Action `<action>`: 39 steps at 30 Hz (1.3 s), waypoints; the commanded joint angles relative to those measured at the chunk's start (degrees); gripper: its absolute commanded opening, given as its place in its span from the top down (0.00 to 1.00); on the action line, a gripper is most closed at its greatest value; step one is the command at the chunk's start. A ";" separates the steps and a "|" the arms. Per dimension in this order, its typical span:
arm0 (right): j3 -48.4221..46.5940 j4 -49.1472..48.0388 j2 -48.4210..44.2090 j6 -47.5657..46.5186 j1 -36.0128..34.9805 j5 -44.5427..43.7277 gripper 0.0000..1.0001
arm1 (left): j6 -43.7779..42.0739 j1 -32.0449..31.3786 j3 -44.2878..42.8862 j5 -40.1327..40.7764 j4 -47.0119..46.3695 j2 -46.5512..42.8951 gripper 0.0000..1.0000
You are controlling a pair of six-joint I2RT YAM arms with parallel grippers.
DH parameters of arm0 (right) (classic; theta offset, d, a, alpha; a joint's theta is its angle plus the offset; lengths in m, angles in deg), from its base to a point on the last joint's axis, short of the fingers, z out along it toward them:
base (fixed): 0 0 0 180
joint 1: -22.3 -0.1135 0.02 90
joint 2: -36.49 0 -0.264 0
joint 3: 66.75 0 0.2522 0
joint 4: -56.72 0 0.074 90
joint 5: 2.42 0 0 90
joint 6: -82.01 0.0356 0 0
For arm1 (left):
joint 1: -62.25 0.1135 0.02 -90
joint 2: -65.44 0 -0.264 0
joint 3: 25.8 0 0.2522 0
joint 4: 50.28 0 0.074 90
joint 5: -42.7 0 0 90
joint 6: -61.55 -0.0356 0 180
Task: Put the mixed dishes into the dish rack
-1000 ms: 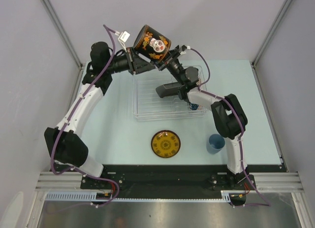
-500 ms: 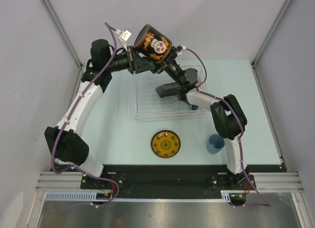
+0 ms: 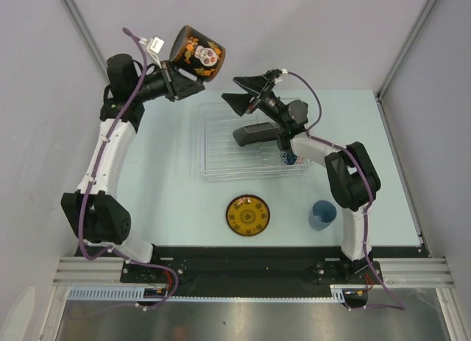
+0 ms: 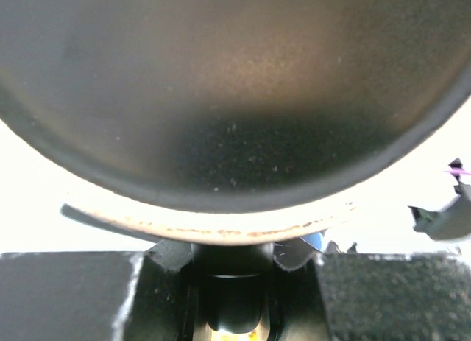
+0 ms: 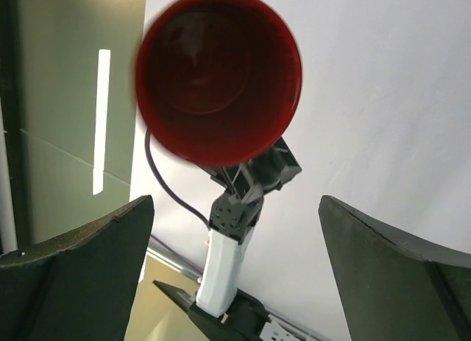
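The red-inside dark cup [image 3: 197,52], with a skull and orange flowers on its side, hangs high above the table's back left. My left gripper [image 3: 179,77] is shut on it. In the left wrist view its dark body [image 4: 235,83] fills the frame, and its handle sits between my left gripper's [image 4: 232,282] fingers. My right gripper [image 3: 239,92] stands wide open and empty over the dish rack's [image 3: 213,146] back edge. In the right wrist view my right gripper [image 5: 235,267] faces the cup's red inside [image 5: 218,76]. A black plate [image 3: 254,133] lies in the rack.
The yellow-brown saucer [image 3: 248,215] lies on the table in front of the rack. The light blue cup [image 3: 321,215] stands to its right, near the right arm's base. Something small and blue [image 3: 289,159] shows at the rack's front right corner under the right arm.
The right gripper has let go of the cup and opened wide. The left arm has swung left with the cup, away from the right gripper.
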 commanded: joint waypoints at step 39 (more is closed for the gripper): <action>12.36 54.02 -49.36 -48.55 26.18 12.22 0.00 | -24.41 -15.83 -0.50 57.29 11.40 14.92 1.00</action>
